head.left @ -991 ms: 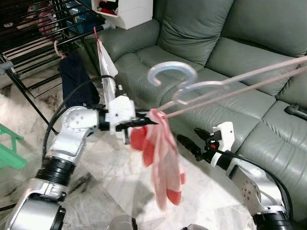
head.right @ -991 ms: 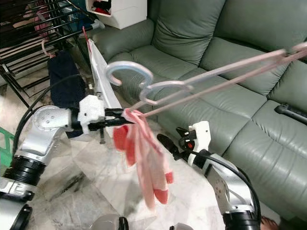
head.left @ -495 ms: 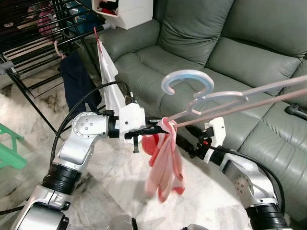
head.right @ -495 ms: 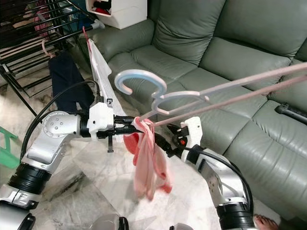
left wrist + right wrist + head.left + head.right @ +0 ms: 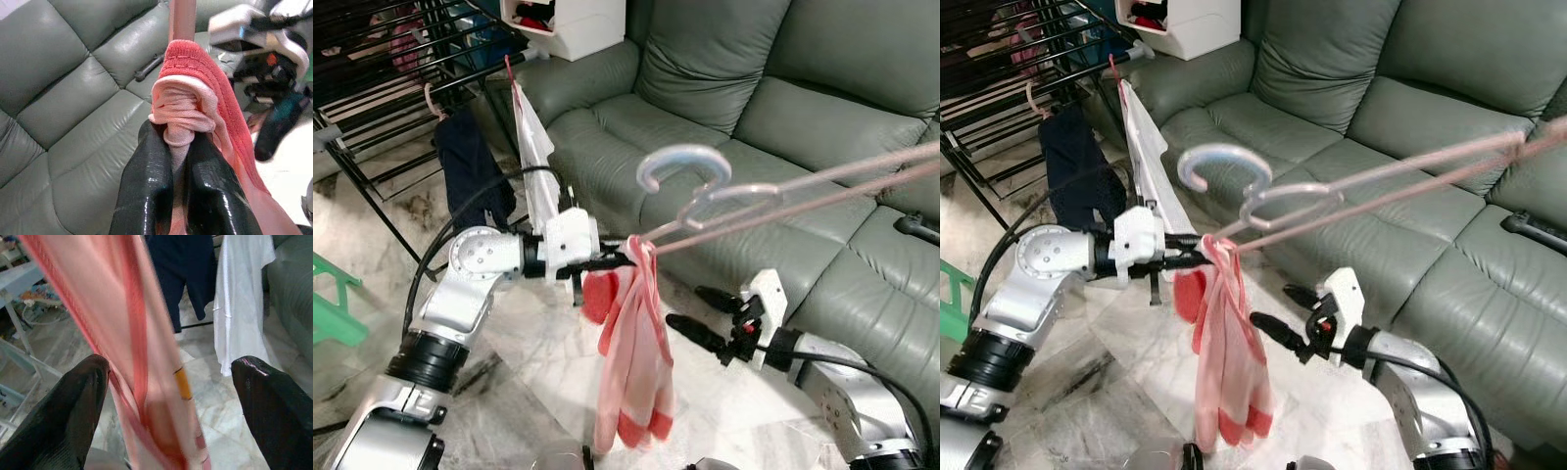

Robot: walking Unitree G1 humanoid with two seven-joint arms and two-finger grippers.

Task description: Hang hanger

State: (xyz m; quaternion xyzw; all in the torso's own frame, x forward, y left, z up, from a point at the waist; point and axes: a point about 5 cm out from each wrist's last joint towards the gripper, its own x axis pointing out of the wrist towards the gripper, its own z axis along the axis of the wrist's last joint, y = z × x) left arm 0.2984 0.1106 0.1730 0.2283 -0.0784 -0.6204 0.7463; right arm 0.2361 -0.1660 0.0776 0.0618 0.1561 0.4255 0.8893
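A pink hanger (image 5: 773, 196) with a pale hook (image 5: 680, 162) stretches from the upper right over the sofa. A pink and red garment (image 5: 631, 362) is draped over its near end and hangs down limp. My left gripper (image 5: 617, 259) is shut on that bunched garment at the hanger's end; in the left wrist view both black fingers (image 5: 146, 191) pinch the garment (image 5: 188, 98). My right gripper (image 5: 687, 307) stands open to the right of the garment, lower than the left gripper. In the right wrist view the garment (image 5: 137, 347) hangs between its spread fingers (image 5: 63, 406), not touched.
A black drying rack (image 5: 401, 59) stands at the back left with a dark garment (image 5: 470, 166) and a white garment (image 5: 533, 147) hung on it. A grey-green sofa (image 5: 754, 88) spans the back and right. A green frame (image 5: 328, 313) is at far left. Marble floor lies below.
My right gripper has shifted a little, staying at about the same height. The garment now hangs longer and straighter. The left gripper keeps its hold, shifted slightly left.
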